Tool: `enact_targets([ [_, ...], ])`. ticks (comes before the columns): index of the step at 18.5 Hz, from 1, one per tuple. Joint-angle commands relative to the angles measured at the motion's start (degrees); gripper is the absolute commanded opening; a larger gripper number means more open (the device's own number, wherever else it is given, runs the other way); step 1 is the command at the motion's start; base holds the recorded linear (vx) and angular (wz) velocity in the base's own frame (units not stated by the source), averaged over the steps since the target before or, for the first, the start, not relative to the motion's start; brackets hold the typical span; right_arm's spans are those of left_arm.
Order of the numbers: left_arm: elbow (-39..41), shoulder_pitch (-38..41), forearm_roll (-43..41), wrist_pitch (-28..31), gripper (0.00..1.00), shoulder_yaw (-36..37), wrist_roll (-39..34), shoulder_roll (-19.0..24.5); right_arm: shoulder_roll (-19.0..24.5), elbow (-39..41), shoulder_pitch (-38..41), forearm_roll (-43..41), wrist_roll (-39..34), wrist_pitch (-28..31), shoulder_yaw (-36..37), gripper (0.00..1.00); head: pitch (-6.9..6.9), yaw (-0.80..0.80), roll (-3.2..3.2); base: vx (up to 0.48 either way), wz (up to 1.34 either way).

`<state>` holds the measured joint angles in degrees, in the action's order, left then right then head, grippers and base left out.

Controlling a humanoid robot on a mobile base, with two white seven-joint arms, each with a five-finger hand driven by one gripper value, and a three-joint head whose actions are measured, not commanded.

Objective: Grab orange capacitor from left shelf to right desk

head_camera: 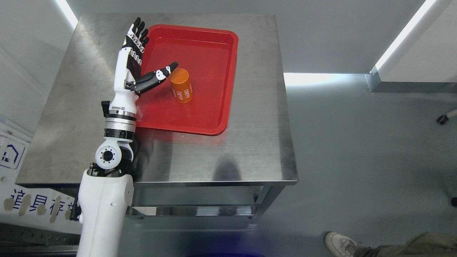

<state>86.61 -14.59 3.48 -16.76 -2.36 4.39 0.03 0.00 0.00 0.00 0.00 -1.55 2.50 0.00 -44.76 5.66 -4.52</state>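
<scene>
Fingers [137,34] of the left hand [134,57] stretch straight and spread, thumb angled out toward the orange capacitor [181,85], its tip just beside the top; nothing is gripped. That capacitor stands in the red tray [214,117], near its left side. Tray sits toward the far edge of the steel table [250,153]. A person's shoe [341,244] shows on the floor beyond the table's near right corner.

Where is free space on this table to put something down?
Bare steel lies right of the red tray and along the table front edge. The tray's left side is crowded: the left hand and orange capacitor.
</scene>
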Motion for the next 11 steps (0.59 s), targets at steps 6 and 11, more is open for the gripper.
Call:
enact_targets([
  [6,8.05,8.96,-0.31,-5.83,1.00,-10.82,0.27,0.97,-1.00,1.93,-0.09,0.00,-0.29,-0.04,0.62,1.00,0.00,0.00,0.00,0.030,-0.16],
  [11,8.05,11.06,-3.65,-5.04,1.00,-12.93,0.36,2.24,-1.00,1.93,-0.09,0.00,-0.29,-0.04,0.62,1.00,0.00,0.00,0.00,0.019,-0.13],
])
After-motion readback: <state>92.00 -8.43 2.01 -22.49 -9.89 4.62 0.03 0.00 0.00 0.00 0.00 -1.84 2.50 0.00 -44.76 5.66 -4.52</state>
